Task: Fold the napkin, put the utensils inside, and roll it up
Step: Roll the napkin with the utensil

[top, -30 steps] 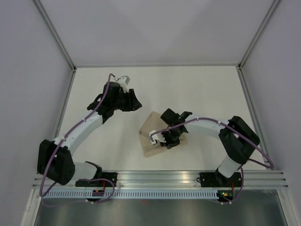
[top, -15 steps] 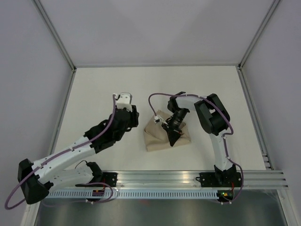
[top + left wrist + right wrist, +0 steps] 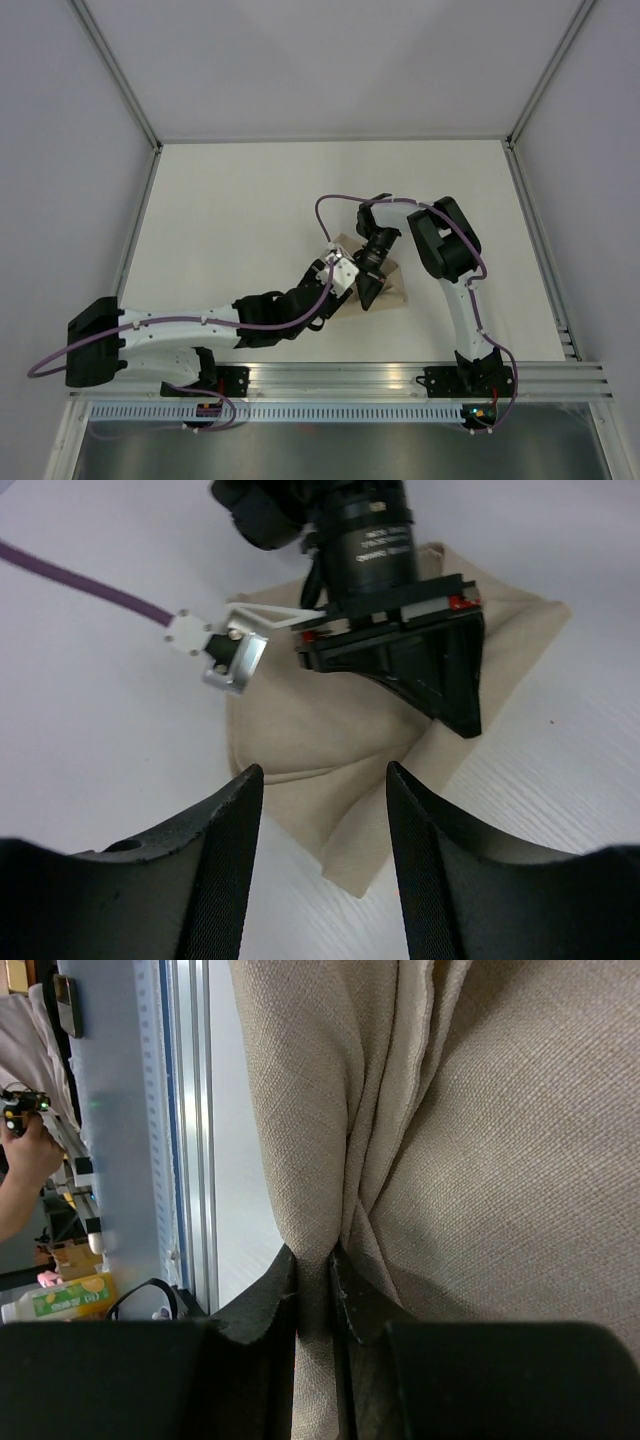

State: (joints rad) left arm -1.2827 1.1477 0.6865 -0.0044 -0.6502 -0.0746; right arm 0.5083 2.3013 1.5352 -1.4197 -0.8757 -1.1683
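Observation:
The tan napkin lies bunched in the middle of the table, mostly under the two arms. My right gripper points down onto it. In the right wrist view the right gripper is shut on an upright fold of the napkin. My left gripper reaches in from the left, still well above the table. In the left wrist view the left gripper stands open, and the napkin lies beyond and below its fingertips, with nothing between them. The utensils are out of view.
An aluminium rail runs along the near table edge, also seen in the right wrist view as the rail. Grey enclosure walls stand on three sides. A purple cable loops beside the right wrist.
My left arm has swung down from the left and stretched across to above the napkin's near-left side, its jaws wider. The right gripper has stayed pinched on the cloth.

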